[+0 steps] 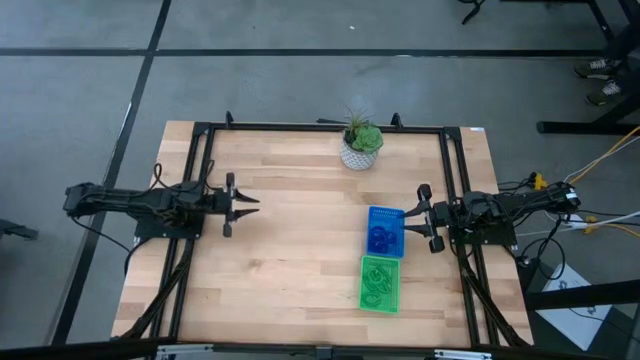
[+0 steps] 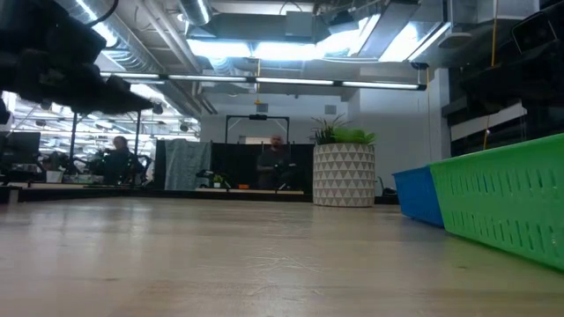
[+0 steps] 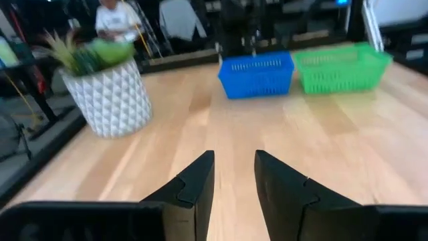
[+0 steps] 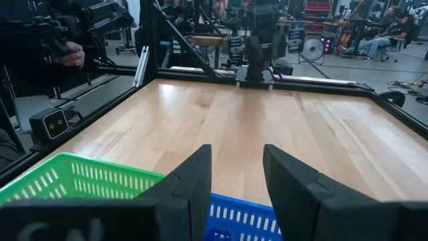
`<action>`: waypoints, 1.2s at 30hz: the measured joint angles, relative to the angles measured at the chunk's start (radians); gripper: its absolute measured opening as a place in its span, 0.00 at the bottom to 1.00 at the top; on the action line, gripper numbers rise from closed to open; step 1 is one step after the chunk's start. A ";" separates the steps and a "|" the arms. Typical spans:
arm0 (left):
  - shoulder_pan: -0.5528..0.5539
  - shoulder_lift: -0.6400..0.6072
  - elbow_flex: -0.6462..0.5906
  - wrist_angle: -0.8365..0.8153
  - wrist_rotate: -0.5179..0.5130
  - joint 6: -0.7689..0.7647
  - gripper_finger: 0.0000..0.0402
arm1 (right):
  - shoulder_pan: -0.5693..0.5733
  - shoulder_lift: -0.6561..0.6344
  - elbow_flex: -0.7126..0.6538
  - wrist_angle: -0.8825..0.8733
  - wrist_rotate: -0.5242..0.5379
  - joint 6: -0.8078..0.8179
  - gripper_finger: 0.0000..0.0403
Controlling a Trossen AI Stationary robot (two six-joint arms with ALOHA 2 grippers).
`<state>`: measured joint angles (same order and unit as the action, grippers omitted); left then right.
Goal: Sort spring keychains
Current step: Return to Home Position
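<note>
On table (image 1: 290, 270), right side | blue spring keychains (image 1: 382, 238) in blue tray (image 1: 386, 210), green spring keychains (image 1: 376, 284) in green tray (image 1: 380, 309) | right tool (image 1: 410, 220) just beside blue tray, narrowly parted, empty | left tool (image 1: 250, 203) well apart from both trays, narrowly parted, empty

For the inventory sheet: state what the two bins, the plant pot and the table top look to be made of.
Blue bin and green bin: probably moulded plastic, matte, judging by the thin slotted walls. Plant pot: white with faceted diamond relief; ceramic or plastic, cannot tell. Table top: wood, pale glued strips with visible grain, smooth low-sheen finish.
</note>
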<state>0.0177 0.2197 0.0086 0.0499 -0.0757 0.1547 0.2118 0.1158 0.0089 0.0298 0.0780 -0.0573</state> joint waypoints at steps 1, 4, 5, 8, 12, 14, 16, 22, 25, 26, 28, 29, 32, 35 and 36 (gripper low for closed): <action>0.000 -0.012 0.000 -0.029 0.002 -0.001 0.25 | 0.000 0.000 0.000 0.000 0.000 0.000 0.34; 0.001 -0.028 0.001 -0.038 0.045 -0.004 0.25 | 0.000 0.000 0.000 0.000 0.000 0.000 0.34; 0.001 -0.032 0.001 -0.040 0.052 0.000 0.25 | 0.000 0.000 0.000 0.000 0.000 0.000 0.34; 0.001 -0.021 0.001 -0.040 0.051 0.028 0.25 | 0.000 0.000 0.000 0.000 0.000 0.000 0.34; 0.001 -0.008 0.001 -0.040 0.051 0.027 0.26 | 0.000 0.000 0.000 0.000 0.000 0.000 0.34; 0.001 -0.009 0.001 -0.040 0.051 0.012 0.26 | 0.000 0.000 0.000 0.000 0.000 0.000 0.34; 0.000 -0.009 0.001 -0.040 0.051 -0.097 0.26 | 0.000 0.000 0.000 0.000 0.000 0.000 0.34; -0.003 -0.009 0.001 -0.038 0.046 -0.193 0.26 | 0.000 0.000 0.000 0.000 0.000 0.000 0.34; -0.003 -0.009 0.001 -0.036 0.044 -0.187 0.27 | 0.000 0.000 0.000 0.000 0.000 0.000 0.34; -0.003 -0.009 0.001 -0.036 0.043 -0.187 0.27 | 0.000 0.000 0.000 0.000 0.000 0.000 0.34; -0.003 -0.009 0.001 -0.035 0.043 -0.187 0.27 | 0.000 0.000 0.000 0.000 0.000 0.000 0.34; -0.003 -0.009 0.001 -0.035 0.043 -0.187 0.27 | 0.000 0.000 0.000 0.000 0.000 0.000 0.34; -0.003 -0.009 0.001 -0.034 0.042 -0.187 0.26 | 0.000 0.000 0.000 0.000 0.000 0.000 0.34; -0.003 -0.009 0.001 -0.034 0.042 -0.187 0.26 | 0.000 0.000 0.000 0.000 0.000 0.000 0.34; -0.003 -0.009 0.001 -0.034 0.042 -0.187 0.26 | 0.000 0.000 0.000 0.000 0.000 0.000 0.34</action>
<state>0.0151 0.2111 0.0097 0.0162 -0.0334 -0.0319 0.2119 0.1158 0.0087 0.0299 0.0780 -0.0572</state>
